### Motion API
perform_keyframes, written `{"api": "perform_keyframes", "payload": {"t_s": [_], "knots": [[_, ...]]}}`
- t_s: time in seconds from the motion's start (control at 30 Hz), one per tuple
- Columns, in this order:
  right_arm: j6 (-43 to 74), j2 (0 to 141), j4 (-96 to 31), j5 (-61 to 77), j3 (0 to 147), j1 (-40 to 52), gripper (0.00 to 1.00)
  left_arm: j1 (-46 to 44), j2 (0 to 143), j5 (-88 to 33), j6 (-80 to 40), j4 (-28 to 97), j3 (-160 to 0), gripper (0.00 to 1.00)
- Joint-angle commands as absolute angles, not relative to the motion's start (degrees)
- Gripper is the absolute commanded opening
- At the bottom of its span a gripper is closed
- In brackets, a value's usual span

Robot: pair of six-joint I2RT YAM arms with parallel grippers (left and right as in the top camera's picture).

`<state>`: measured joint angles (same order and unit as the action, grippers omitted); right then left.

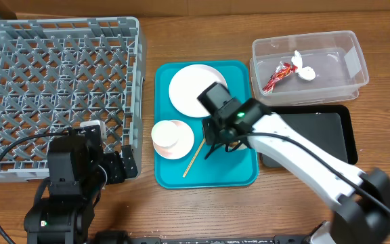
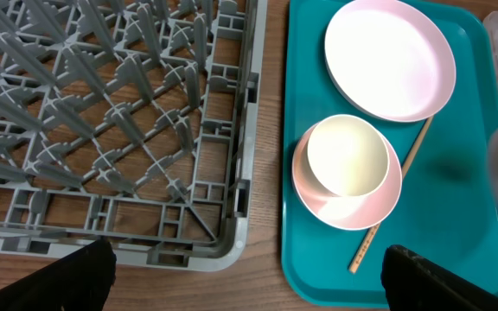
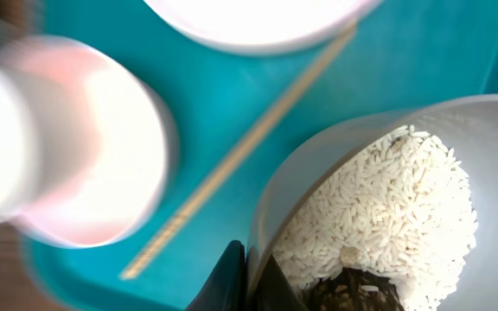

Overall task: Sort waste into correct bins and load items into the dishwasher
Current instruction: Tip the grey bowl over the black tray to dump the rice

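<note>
My right gripper (image 3: 253, 278) is shut on the rim of a grey bowl of white rice (image 3: 387, 199), held over the teal tray (image 1: 239, 169). In the overhead view the right gripper (image 1: 217, 139) hides that bowl. On the tray lie a white plate (image 1: 196, 89), a pink bowl with a white cup inside it (image 1: 172, 139) and a wooden chopstick (image 1: 193, 159). My left gripper (image 1: 108, 166) is open and empty at the front right corner of the grey dish rack (image 1: 59, 88). The left wrist view shows the plate (image 2: 389, 59), the cup (image 2: 346, 164) and the chopstick (image 2: 396, 190).
A clear bin (image 1: 310, 64) at the back right holds a red wrapper and white scraps. A black tray (image 1: 317, 132) lies right of the teal tray, partly under my right arm. A strip of bare wood (image 2: 266, 130) separates rack and tray.
</note>
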<state>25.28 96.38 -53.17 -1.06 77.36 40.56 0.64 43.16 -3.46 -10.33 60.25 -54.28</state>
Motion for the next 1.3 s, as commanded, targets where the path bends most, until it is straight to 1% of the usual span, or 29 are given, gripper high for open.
{"api": "perform_keyframes", "payload": {"t_s": [0.0,0.1,0.3,0.53,0.73,0.9,1.03,1.27], "knots": [[25.63,90.45,-53.54,0.73,79.92,37.74,0.04,1.10,43.07,-4.10,-10.31,60.23,-55.66,1.00],[25.78,89.78,-54.50,7.88,79.90,32.84,0.04,1.10,43.07,-4.10,-10.31,60.23,-55.66,1.00],[24.71,89.80,-54.13,24.77,76.93,18.92,0.04,1.10,43.07,-4.10,-10.31,60.20,-55.66,1.00],[13.91,89.80,-52.49,45.50,69.28,3.49,0.04,1.10,43.07,-4.10,-10.31,60.18,-55.66,1.00],[11.44,89.84,-48.62,57.69,60.80,-7.51,0.04,1.10,43.07,-4.10,-10.31,60.20,-55.66,1.00],[11.55,89.95,-42.65,67.07,54.17,-14.17,0.04,1.10,43.07,-4.12,-10.33,60.20,-55.66,1.00],[12.16,90.17,-39.09,71.79,50.28,-18.52,0.04,1.10,43.07,-4.12,-10.35,60.20,-55.66,1.00],[12.16,90.17,-37.15,76.84,49.01,-24.10,0.04,1.10,43.07,-4.14,-10.35,60.25,-55.66,1.00]]}}
